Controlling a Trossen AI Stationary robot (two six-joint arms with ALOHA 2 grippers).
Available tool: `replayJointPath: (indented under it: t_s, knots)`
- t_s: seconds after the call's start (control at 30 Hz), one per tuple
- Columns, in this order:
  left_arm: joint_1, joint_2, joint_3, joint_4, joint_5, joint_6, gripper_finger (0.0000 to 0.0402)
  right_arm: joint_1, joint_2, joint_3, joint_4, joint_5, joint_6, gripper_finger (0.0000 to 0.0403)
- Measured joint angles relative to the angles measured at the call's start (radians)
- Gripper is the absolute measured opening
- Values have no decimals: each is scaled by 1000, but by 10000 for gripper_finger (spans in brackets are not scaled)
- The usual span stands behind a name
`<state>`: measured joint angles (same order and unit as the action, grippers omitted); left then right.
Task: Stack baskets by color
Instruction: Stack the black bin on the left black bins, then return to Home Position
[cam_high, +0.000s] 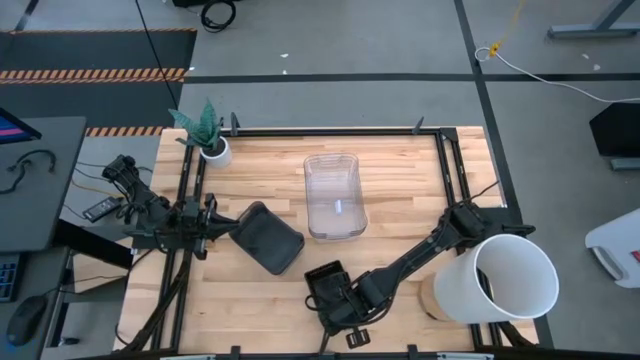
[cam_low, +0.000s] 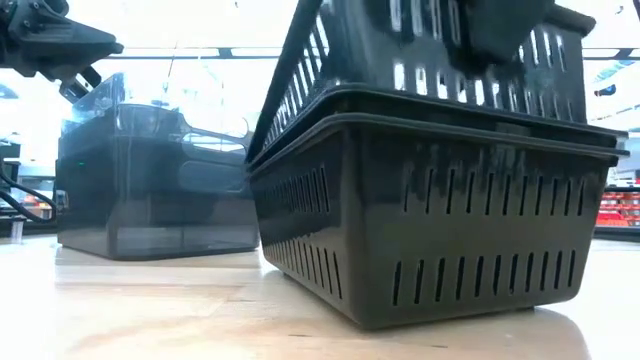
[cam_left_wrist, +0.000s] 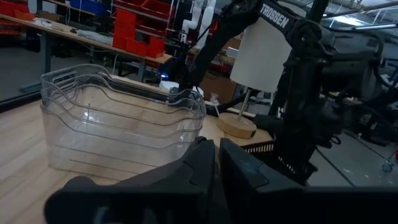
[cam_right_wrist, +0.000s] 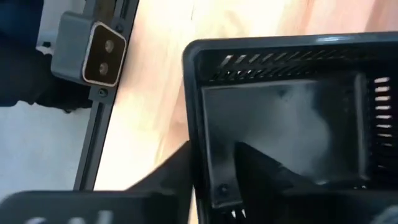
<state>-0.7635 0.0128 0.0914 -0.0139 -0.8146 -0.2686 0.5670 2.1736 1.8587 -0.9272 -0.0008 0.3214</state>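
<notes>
Two black mesh baskets (cam_high: 325, 282) sit nested near the table's front edge. The upper one (cam_low: 420, 50) lies tilted in the lower one (cam_low: 440, 220), which stands on the table. My right gripper (cam_right_wrist: 212, 146) points steeply down at them and is open, one finger inside the upper basket's wall (cam_right_wrist: 205, 124) and one outside. A smoky dark grey basket (cam_high: 268, 238) stands at the left with my left gripper (cam_high: 222, 228) shut above its rim. A stack of clear baskets (cam_high: 333, 195) stands at the table's middle. My left gripper is above the grey basket's rim at the end facing the table's left (cam_high: 238, 226), with its fingers (cam_left_wrist: 202, 165) level and coming from the left. The fingers have nothing between them. The basket's bottom (cam_low: 150, 250) is on the table. Whether my right gripper's fingers touch the black basket's wall, I cannot tell.
A lamp with a large white shade (cam_high: 512, 280) stands at the right front on a round wooden base (cam_left_wrist: 236, 126), beside the right arm. A small white plant pot (cam_high: 213, 150) stands at the far left. Dark frame rails (cam_high: 452, 165) run along the table's sides.
</notes>
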Motion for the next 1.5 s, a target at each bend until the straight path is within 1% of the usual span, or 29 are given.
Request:
replayJointPath:
  t_s: [0.13, 0.2, 0.27, 0.37, 0.43, 0.53, 0.6, 0.67, 0.77, 0.97, 1.07, 1.17, 1.37, 1.5]
  knots:
    - [0, 0, 0, 2, 0, 0, 31, -7, -6, -1, 0, -23, 0, 165]
    - [0, 0, 0, 2, 0, 0, 33, -6, -26, -1, 15, -2, -7, 184]
    - [0, 0, 0, 2, 0, 1, 36, 0, -46, 2, 32, 42, -27, 196]
    - [0, 0, 0, 2, 0, 1, 39, 11, -69, 2, 28, 161, -90, 202]
    - [0, 0, 0, 2, 0, 1, 38, 14, -91, 1, 42, 217, -152, 201]
    - [0, 0, 0, 2, 0, 2, 33, -2, -132, -10, 148, 229, -232, 194]
    - [0, 0, 0, 2, 0, 2, 31, -25, -164, -56, 232, 186, -290, 188]
    - [0, 0, 0, 2, 0, 2, 28, -49, -200, -125, 295, 147, -315, 182]
    - [0, 0, 0, 2, 0, 2, 28, -90, -280, -252, 371, 135, -322, 173]
    - [0, 0, 0, 2, 0, 1, 37, -170, -484, -531, 591, 62, -292, 166]
    - [0, 0, 0, 2, 0, 1, 38, -188, -595, -663, 715, 56, -287, 165]
    - [0, 0, 0, 2, 0, 1, 38, -196, -702, -794, 829, 75, -292, 165]
    - [0, 0, 0, 2, 0, 1, 36, -199, -919, -1056, 1042, 170, -304, 165]
    - [0, 0, 0, 2, 0, 1, 30, -215, -1062, -1230, 1188, 183, -315, 165]
